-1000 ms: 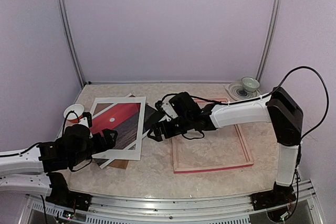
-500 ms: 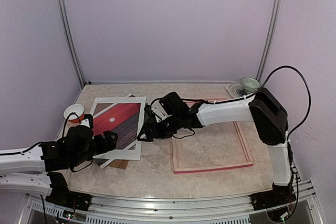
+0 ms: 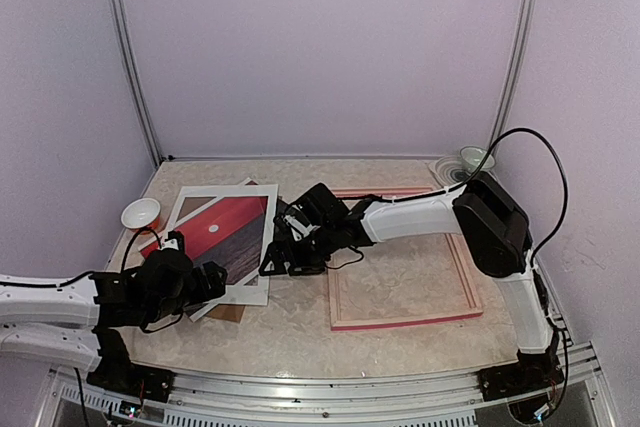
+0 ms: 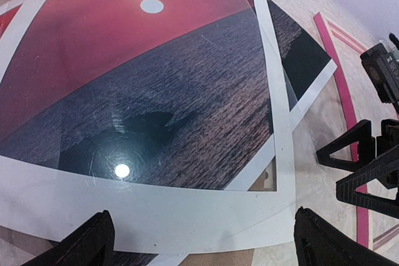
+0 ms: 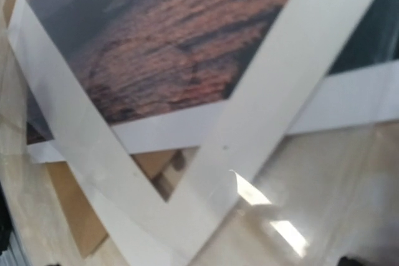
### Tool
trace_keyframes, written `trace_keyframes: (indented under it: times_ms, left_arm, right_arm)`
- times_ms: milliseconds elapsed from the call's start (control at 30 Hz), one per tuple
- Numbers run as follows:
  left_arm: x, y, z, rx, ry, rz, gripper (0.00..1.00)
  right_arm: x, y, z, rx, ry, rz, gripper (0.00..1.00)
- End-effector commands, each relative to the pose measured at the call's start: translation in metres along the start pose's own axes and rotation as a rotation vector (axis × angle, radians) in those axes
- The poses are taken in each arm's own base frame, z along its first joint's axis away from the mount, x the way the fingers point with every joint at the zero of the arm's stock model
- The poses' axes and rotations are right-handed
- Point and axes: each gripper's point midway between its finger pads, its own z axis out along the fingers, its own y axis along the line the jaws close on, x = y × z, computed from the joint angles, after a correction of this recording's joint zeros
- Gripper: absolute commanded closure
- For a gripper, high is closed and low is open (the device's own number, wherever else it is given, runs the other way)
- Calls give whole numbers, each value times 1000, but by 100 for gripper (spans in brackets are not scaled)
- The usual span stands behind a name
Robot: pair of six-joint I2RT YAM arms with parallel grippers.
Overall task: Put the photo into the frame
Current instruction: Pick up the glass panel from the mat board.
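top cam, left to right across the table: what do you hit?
Small white-and-orange bowl → red sunset photo print under white window mat → right arm's black pincer, open → large pink-edged rectangular wooden frame → pale bowl.

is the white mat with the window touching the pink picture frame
Apart. Top view shows bare tabletop between the white windowed mat and the pink picture frame.

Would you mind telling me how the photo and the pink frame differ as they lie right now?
The photo is red sky over dark sea; the frame is pink-edged and pale. The photo lies left, under a white mat; the frame lies right, without one, and is larger. Both lie flat on the table.
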Motion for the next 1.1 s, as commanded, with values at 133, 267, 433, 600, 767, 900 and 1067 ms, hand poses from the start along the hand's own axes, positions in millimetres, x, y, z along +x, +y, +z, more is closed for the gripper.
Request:
trace_keyframes:
  times_ms: [133, 267, 433, 600, 767, 900, 1067]
  left_arm:
    - [10, 0, 10, -7, 27, -19, 1]
    - [15, 5, 15, -18, 50, -23, 1]
    - [26, 8, 21, -25, 86, -19, 1]
    - [39, 12, 28, -43, 131, -1, 1]
    - [50, 12, 35, -39, 162, 3, 1]
    - [55, 14, 36, -43, 175, 8, 1]
    - [53, 13, 34, -32, 166, 4, 1]
  right_arm:
    - [-4, -9, 2, -24, 24, 94, 4]
    - [-5, -10, 4, -43, 36, 111, 4]
    - [-5, -8, 8, -82, 54, 134, 4]
    - [-5, -6, 9, -127, 71, 168, 4]
    - [-8, 1, 5, -190, 75, 193, 5]
    - [-13, 9, 2, -242, 75, 197, 8]
    - [-14, 16, 3, -300, 85, 202, 13]
